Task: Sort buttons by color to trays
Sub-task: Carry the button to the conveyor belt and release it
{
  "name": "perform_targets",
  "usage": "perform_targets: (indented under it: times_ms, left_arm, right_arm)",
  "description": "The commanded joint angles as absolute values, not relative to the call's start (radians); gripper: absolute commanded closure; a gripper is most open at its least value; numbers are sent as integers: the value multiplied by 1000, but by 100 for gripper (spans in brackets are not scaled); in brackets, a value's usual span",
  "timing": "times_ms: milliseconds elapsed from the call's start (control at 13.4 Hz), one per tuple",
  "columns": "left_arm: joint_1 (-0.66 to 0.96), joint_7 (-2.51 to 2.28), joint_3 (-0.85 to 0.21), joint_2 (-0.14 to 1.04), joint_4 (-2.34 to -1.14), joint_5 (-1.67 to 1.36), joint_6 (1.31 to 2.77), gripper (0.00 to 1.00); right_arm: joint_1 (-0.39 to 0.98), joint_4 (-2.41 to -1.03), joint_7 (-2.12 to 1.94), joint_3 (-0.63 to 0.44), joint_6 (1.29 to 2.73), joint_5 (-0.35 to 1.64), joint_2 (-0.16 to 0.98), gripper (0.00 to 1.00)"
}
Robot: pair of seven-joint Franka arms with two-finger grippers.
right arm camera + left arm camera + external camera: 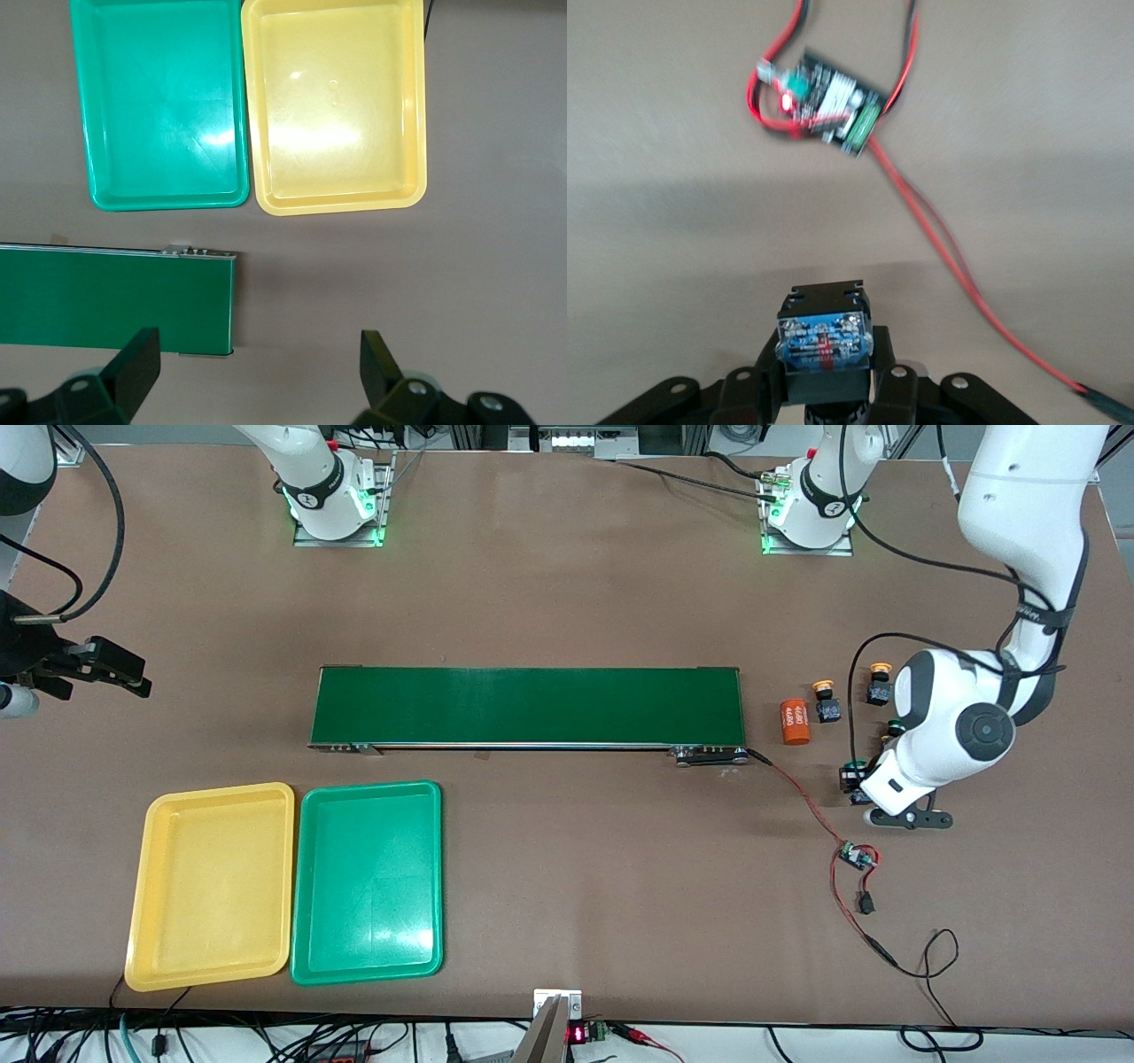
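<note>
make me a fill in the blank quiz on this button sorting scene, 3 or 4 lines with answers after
1. The left gripper is shut on a button whose cap is ____.
2. The right gripper hangs with its fingers ____.
3. The green tray lies beside the ____ tray.
4. The orange cylinder lies on the table between the conveyor belt and a button with a ____ cap.

Missing words: green; open; yellow; yellow
</note>
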State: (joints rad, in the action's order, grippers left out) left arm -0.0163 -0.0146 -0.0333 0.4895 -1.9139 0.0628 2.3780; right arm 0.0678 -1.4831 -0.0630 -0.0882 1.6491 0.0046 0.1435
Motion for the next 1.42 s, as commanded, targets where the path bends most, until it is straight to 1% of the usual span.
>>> perform_targets:
  times_ms: [0, 149, 224, 373, 447, 671, 746, 820, 1044, 1193, 1268, 1342]
  left_arm:
    - [63, -23, -52, 352, -1966, 48, 2262, 100]
    - [69, -102, -150, 280, -2049, 46, 2230, 100]
    - [71, -144, -197, 267, -2075, 46, 2229, 100]
    - [72, -259, -303, 275, -2082, 46, 2230, 100]
    - [80, -311, -337, 278, -2082, 45, 2235, 100]
    - [97, -390, -396, 281, -2083, 23, 2241, 100]
    - [97, -390, -400, 297, -2083, 23, 2247, 99]
    - [97, -390, -403, 310, -2083, 23, 2278, 97]
    - [100, -390, -405, 353, -2100, 23, 2347, 96]
    - [120, -396, -403, 367, -2121, 23, 2387, 85]
    - [120, -396, -403, 367, -2118, 23, 2385, 48]
    - [118, -391, -403, 350, -2118, 21, 2378, 0]
  right_arm:
    - [63, -1483, -72, -86, 1635, 15, 130, 0]
    - [63, -1483, -72, -86, 1635, 15, 130, 0]
    - [63, -1483, -72, -86, 1635, 15, 130, 0]
    - [63, -1483, -72, -86, 1635, 15, 130, 0]
    - [63, -1483, -72, -86, 1635, 15, 130, 0]
    - [63, -1483, -72, -86, 1635, 15, 130, 0]
    - [63, -1483, -72, -86, 1635, 15, 130, 0]
    - [64, -1483, -72, -86, 1635, 15, 130, 0]
    - [64, -1483, -72, -86, 1635, 15, 130, 0]
    - [64, -1483, -72, -86, 1635, 15, 130, 0]
    - [63, -1483, -72, -86, 1635, 15, 130, 0]
    - [63, -1483, -72, -86, 1635, 15, 130, 0]
